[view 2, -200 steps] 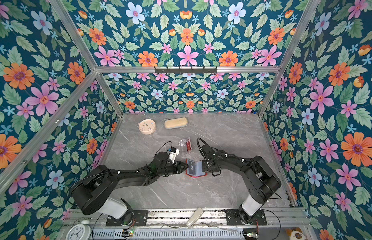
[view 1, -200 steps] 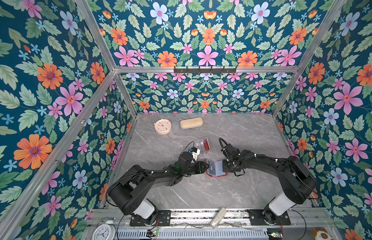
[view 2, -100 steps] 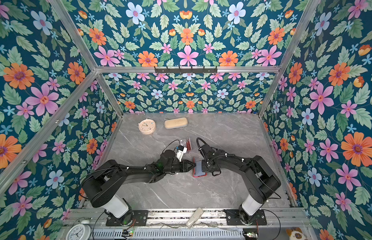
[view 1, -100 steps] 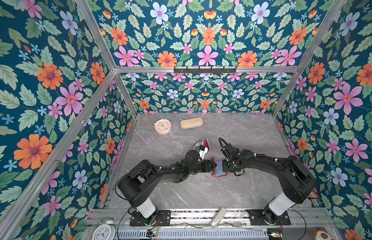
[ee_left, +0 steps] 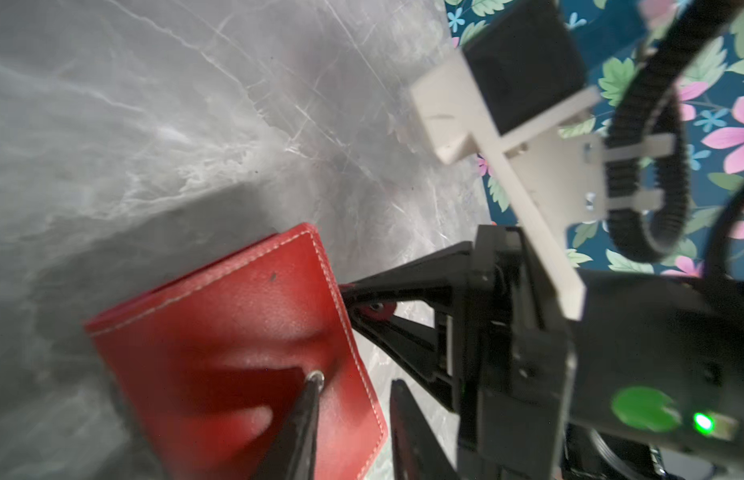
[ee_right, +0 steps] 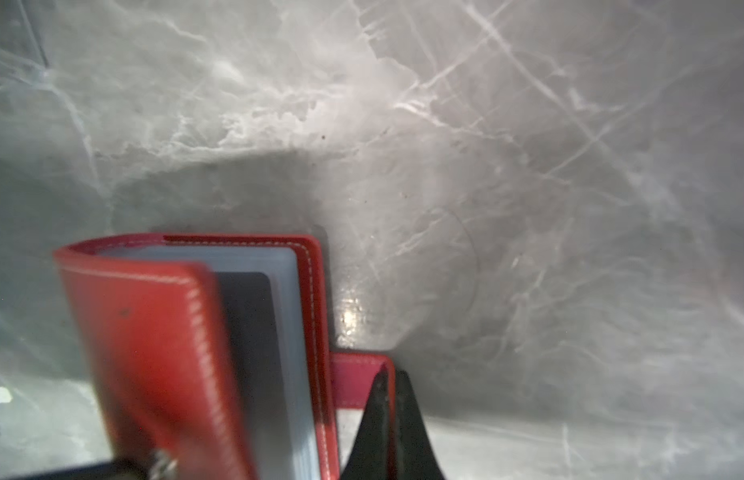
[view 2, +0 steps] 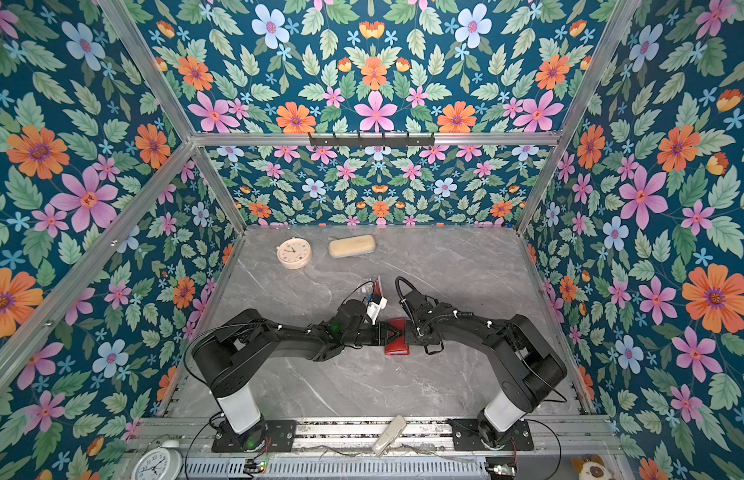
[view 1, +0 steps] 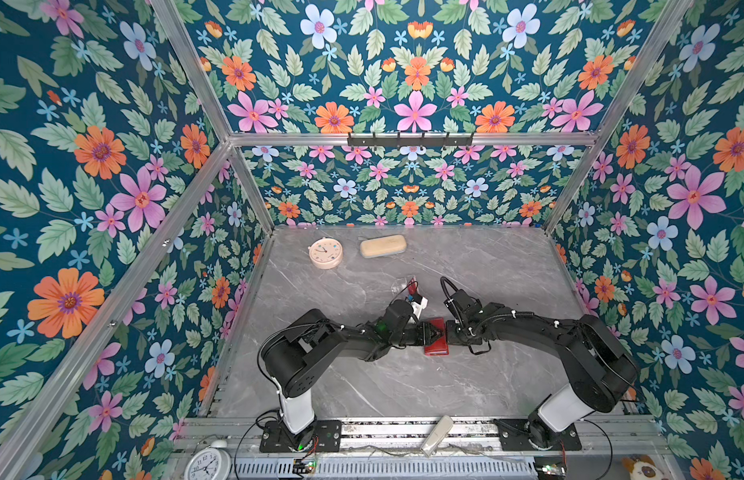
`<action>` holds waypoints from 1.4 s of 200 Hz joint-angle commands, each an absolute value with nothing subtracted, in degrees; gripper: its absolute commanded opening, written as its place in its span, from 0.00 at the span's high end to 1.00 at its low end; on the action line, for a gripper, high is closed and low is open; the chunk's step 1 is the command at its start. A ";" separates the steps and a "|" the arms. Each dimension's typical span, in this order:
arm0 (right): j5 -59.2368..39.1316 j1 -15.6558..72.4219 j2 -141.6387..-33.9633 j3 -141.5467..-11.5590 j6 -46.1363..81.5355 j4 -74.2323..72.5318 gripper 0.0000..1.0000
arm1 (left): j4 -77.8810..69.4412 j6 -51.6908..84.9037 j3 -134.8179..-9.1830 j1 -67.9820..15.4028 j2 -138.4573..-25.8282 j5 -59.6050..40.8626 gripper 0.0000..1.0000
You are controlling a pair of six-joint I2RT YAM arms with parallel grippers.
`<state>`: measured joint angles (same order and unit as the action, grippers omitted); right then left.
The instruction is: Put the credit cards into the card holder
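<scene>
Top views first: in both top views the grey marbled bench [view 1: 466,266] fills the floor of the flowered booth, and the left arm [view 1: 320,345] and right arm [view 1: 549,328] bend low over it, meeting near its middle. At the back lie a round pink clock [view 1: 325,252] and, near it, a beige oblong case [view 1: 383,246], both well apart from the arms. Between the two wrists the red card holder [view 1: 436,347] rests on the bench. The left wrist view shows its stitched front cover [ee_left: 237,332] with the left claw [ee_left: 356,380] part open over it: one finger [ee_left: 308,407] lays its tip on the cover, its partner sits off the stitched edge, and nothing looks clamped. The right wrist view shows that cover raised at a slant over a stack of clear sleeves [ee_right: 291,332], and a dark card [ee_right: 250,332] sits in the uppermost sleeve. The right claw [ee_right: 389,386] is closed tight, pinching the holder's small red tab [ee_right: 353,382].
</scene>
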<state>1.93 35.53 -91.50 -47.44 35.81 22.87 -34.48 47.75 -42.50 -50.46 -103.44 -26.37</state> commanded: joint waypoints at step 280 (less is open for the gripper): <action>-8.57 35.46 -89.75 -44.95 35.53 14.63 0.86 | -16.44 42.28 -45.49 -52.65 -105.20 -12.93 0.79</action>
